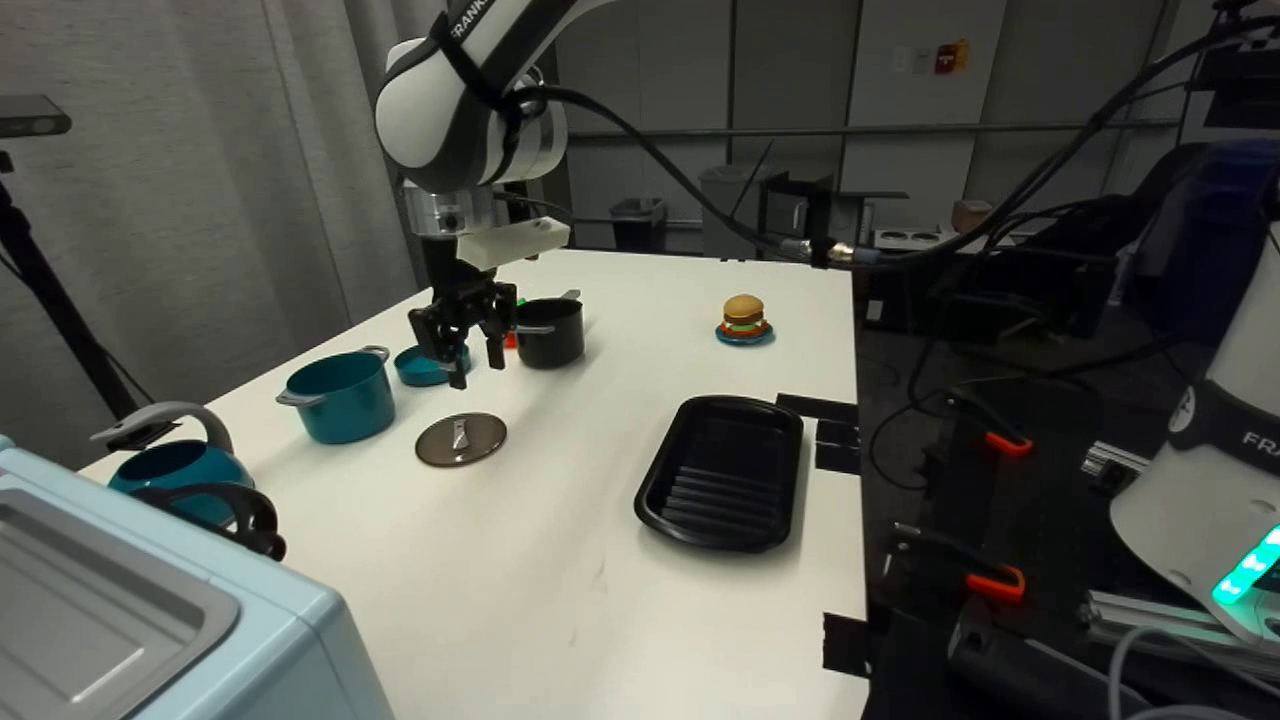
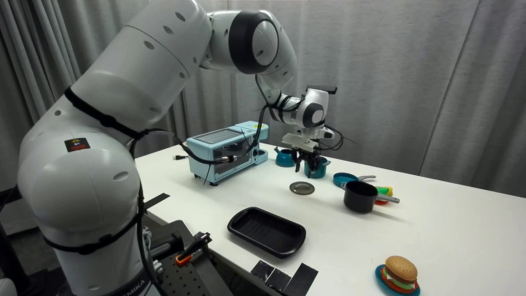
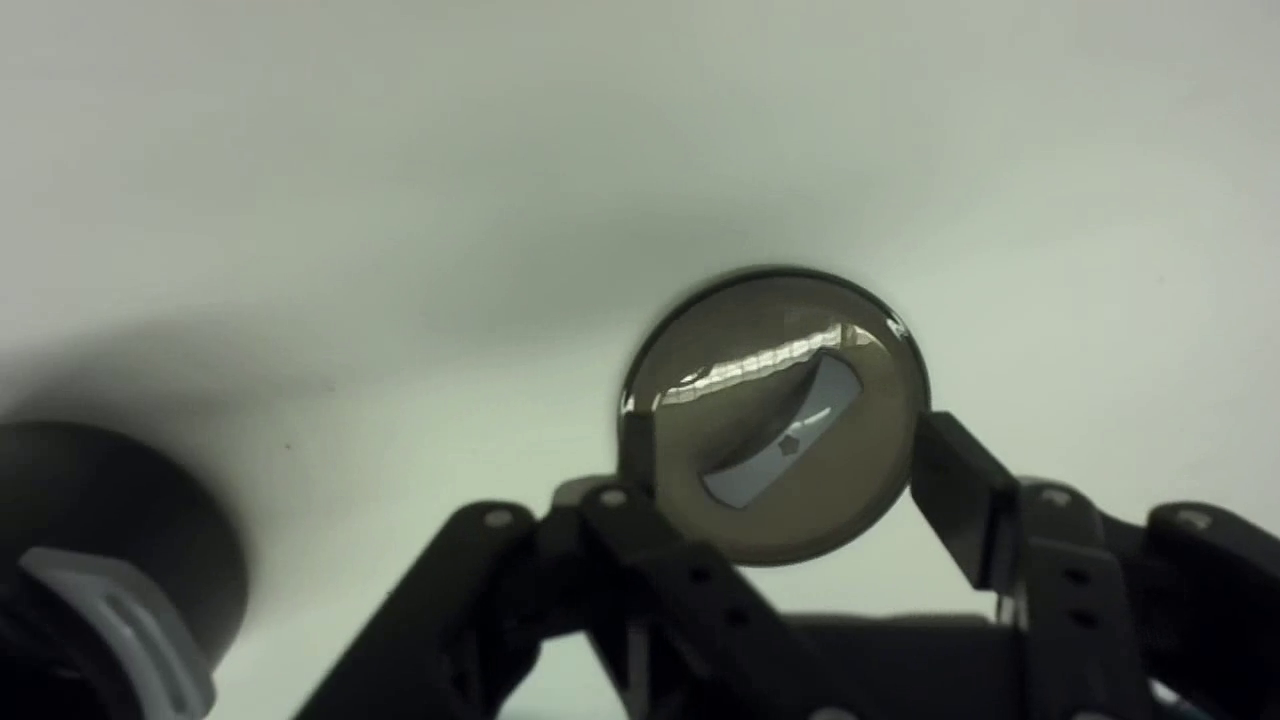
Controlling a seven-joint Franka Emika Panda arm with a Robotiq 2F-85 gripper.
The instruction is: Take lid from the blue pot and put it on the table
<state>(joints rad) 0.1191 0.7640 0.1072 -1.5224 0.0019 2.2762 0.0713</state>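
Observation:
The lid, a round grey-brown disc with a silver handle, lies flat on the white table (image 1: 600, 620). The lid shows in both exterior views (image 1: 485, 438) (image 2: 302, 188) and between my fingertips in the wrist view (image 3: 780, 445). The teal-blue pot (image 1: 345, 400) stands uncovered beside it; in an exterior view my gripper partly hides the blue pot (image 2: 322, 169). My gripper (image 1: 478, 370) is open and empty, pointing down above the table near the lid and pot. It also shows in an exterior view (image 2: 304, 172) and the wrist view (image 3: 786, 430).
A small blue dish (image 1: 418, 368) and a black pot (image 1: 552, 335) stand near the gripper. The black pot also shows in the wrist view (image 3: 120, 490). A blue kettle (image 1: 180, 470), light-blue oven (image 2: 222, 148), black tray (image 2: 267, 230) and toy burger (image 2: 400, 273) are also on the table.

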